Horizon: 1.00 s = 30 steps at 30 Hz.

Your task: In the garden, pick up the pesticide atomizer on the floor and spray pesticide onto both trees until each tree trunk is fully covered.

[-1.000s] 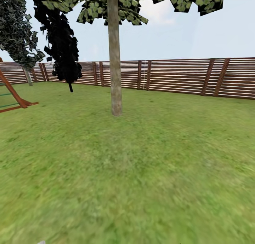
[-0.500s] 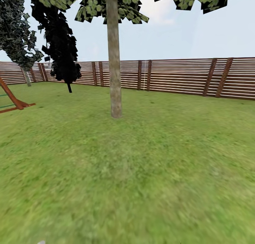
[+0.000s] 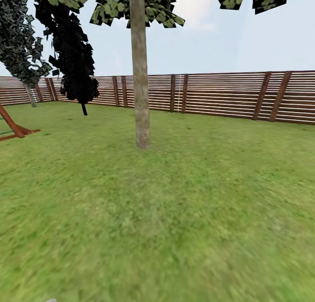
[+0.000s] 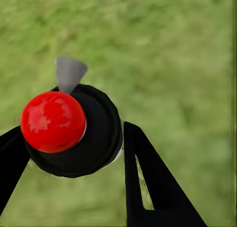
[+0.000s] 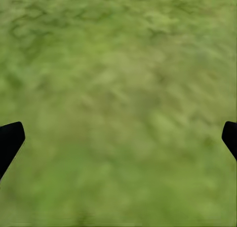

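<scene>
In the left wrist view my left gripper (image 4: 74,131) is shut on the pesticide atomizer (image 4: 94,133), a black round body with a red knob (image 4: 53,121) and a grey cone nozzle (image 4: 69,74), held above the grass. My right gripper (image 5: 120,137) stands open over bare grass, its black fingertips (image 5: 10,138) wide apart. In the head view a tree rises ahead on the garden lawn (image 3: 175,214). Its thick grey-beige tree trunk (image 3: 141,96) stands upright a few metres off, with foliage only overhead.
A brown slatted fence (image 3: 218,94) rings the lawn behind the tree. A black columnar tree (image 3: 74,52) and a farther pale-trunked tree (image 3: 30,96) stand at the back left. A brown wooden frame (image 3: 13,129) sits at the left edge. Open grass lies between me and the trunk.
The whole head view has shifted: the camera has moved toward the tree, whose trunk looks slightly nearer. The wooden frame has slid toward the left edge.
</scene>
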### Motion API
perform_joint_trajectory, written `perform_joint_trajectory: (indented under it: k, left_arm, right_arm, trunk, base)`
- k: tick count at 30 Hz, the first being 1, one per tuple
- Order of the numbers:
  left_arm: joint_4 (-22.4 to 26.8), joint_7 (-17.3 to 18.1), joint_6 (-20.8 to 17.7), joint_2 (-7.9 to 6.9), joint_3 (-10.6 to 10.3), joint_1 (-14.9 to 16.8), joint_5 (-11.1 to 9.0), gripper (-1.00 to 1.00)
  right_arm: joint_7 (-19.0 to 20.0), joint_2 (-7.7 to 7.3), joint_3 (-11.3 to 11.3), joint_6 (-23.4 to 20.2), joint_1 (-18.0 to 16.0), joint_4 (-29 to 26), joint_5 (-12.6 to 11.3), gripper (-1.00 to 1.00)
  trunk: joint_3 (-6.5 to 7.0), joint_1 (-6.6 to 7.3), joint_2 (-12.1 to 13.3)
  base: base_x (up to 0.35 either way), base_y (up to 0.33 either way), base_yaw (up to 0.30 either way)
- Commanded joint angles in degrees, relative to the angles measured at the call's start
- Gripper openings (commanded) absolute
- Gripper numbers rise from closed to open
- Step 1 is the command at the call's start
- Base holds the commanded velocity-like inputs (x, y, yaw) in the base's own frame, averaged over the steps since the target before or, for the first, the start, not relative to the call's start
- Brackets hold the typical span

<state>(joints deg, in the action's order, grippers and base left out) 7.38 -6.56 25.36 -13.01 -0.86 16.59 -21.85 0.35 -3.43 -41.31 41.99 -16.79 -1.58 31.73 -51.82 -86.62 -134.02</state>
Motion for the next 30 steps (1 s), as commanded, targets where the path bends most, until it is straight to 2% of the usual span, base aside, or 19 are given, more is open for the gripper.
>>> perform_joint_trajectory:
  k: [1, 12, 16, 21, 25, 30]
  left_arm:
    - [0.0, 0.03, 0.02, 0.03, 0.01, 0.01, 0.02, -1.0]
    - [0.0, 0.18, -0.02, 0.23, 0.03, 0.02, 0.05, -1.0]
    - [0.0, 0.23, -0.01, 0.26, 0.03, 0.01, 0.05, -1.0]
    - [0.0, 0.24, -0.12, 0.28, 0.07, 0.02, -0.01, -1.0]
    - [0.0, 0.24, -0.14, 0.26, 0.07, 0.0, 0.04, -1.0]
    - [0.0, 0.24, -0.14, 0.33, 0.04, 0.01, 0.05, -1.0]
  right_arm:
    - [0.0, 0.0, 0.0, -0.01, 0.0, 0.0, 0.0, 1.0]
    - [0.11, 0.06, 0.04, -0.05, 0.0, 0.0, 0.0, 1.0]
    - [-0.03, 1.11, -0.11, 0.0, 0.0, -0.29, -0.26, 1.0]
    - [-0.09, 1.27, -0.27, 0.71, 0.0, -7.16, -0.36, 1.0]
    - [0.29, 0.67, 0.05, 1.45, 0.0, -7.54, 0.13, 1.0]
    - [0.3, 0.69, 0.12, 1.42, 0.0, -7.56, 0.18, 1.0]
  trunk:
    - [0.0, 0.0, 0.0]
    - [0.0, 0.0, 0.0]
    - [0.0, 0.0, 0.0]
    - [0.0, 0.0, 0.0]
    - [0.0, 0.0, 0.0]
    - [-0.11, 0.0, 0.0]
  base:
    - [0.342, 0.0, 0.0]
    - [0.342, 0.0, 0.0]
    - [0.342, 0.0, 0.0]
    - [0.342, 0.0, 0.0]
    - [0.342, 0.0, 0.0]
    - [0.342, 0.0, 0.062]
